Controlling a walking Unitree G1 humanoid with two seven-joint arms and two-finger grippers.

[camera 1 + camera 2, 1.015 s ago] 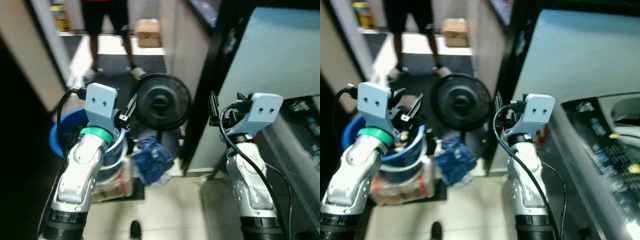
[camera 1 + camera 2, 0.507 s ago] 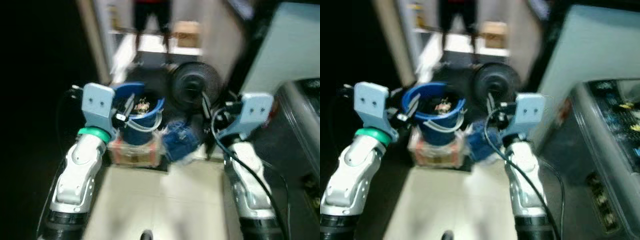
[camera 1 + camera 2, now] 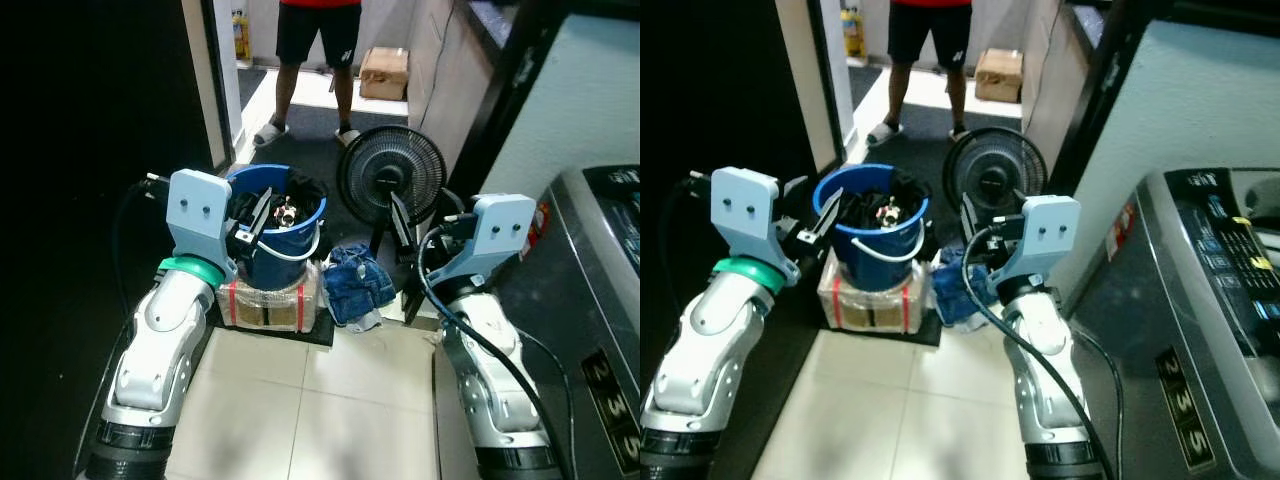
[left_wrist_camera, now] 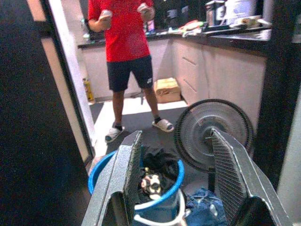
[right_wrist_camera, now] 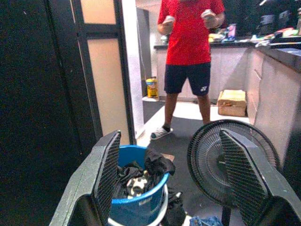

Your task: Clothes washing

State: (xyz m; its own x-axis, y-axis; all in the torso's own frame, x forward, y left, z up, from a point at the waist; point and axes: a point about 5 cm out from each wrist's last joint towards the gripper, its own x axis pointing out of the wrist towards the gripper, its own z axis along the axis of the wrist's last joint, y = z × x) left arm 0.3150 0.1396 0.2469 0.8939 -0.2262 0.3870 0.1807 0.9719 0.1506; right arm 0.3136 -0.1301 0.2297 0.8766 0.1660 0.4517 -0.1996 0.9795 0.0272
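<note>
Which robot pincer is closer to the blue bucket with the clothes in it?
The left pincer. It is raised, open, right at the blue bucket rim. The right pincer, also open, is farther off, past the denim clothes, by the fan.

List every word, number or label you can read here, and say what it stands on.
"235": large pale digits on the dark front panel of the washing machine.
Control panel markings on the machine's top: too small to read.
Label on the blue bucket: blurred.
Cardboard box beyond the fan: print unreadable.
</note>
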